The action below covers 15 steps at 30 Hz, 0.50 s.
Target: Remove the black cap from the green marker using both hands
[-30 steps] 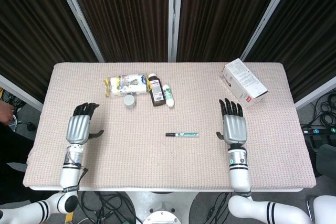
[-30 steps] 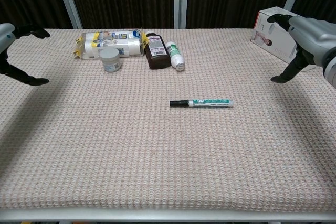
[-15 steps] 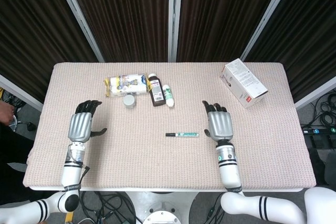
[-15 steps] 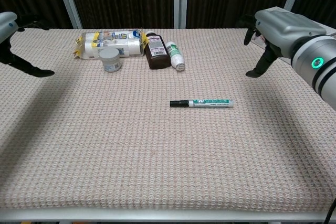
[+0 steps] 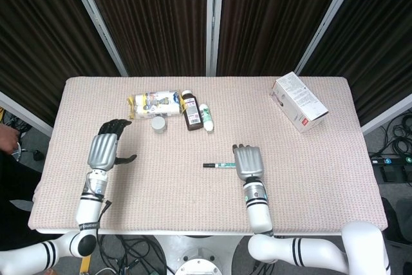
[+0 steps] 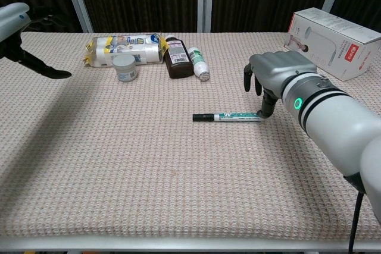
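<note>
Right hand [image 5: 248, 161] has slid leftward since a second ago and now sits over the tail end of the green marker [image 6: 238, 115], fingers [image 6: 268, 103] curled down, one tip touching or just beside the marker's end; whether it grips, cannot tell. Left hand [image 5: 105, 149] moved slightly inward, fingers apart, holding nothing, hovering well left of the marker. One marker, lying flat on the table [image 5: 322, 178], black cap [image 6: 202, 117] pointing away from the right fingers toward the left hand. Beyond the fingers at the far side: one wipes pack [image 5: 153, 104], one small jar [image 5: 158, 124], one brown bottle [image 5: 191, 111], one small white bottle [image 5: 205, 117]. One white box [image 5: 298, 101] near the far right edge. Open mat between the two hands and along the near edge.
</note>
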{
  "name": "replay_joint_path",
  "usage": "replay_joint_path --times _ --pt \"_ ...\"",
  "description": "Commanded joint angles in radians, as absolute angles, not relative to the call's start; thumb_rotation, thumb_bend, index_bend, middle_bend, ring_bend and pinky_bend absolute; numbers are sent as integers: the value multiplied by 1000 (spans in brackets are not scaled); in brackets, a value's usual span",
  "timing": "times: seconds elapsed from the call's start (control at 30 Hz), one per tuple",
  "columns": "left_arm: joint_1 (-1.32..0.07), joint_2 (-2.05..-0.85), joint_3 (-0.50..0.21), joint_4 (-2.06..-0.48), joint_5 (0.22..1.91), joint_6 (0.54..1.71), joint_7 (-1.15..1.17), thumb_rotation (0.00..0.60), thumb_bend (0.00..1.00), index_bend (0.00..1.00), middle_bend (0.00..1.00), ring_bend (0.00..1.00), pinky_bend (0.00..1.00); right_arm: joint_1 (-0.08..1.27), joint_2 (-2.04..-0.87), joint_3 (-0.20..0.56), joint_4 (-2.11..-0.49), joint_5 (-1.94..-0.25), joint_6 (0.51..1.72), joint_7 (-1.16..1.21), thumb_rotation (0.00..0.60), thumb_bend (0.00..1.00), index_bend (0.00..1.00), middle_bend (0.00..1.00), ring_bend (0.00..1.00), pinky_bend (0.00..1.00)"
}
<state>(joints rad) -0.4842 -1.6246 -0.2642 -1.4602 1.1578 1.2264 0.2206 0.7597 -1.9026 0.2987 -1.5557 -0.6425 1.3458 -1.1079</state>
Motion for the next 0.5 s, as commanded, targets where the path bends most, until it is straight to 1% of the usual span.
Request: replay_joint_path --times 0.03,0.23,0.5 --pt "-489 -1623 -263 -1458 1148 1217 224 600 91 185 163 103 128 773 -1919 291 -1539 -631 1358 -1125 600 143 404 410 460 635" --pt "-499 -1636 -264 -1442 1134 1208 229 600 91 188 163 103 128 786 -1943 285 -1489 -618 1341 -1124 600 154 438 425 430 564" --pt "-507 -1637 -262 -1437 1122 1199 236 600 91 188 164 103 128 794 -1966 277 -1442 -627 1324 -1104 600 167 448 432 410 545"
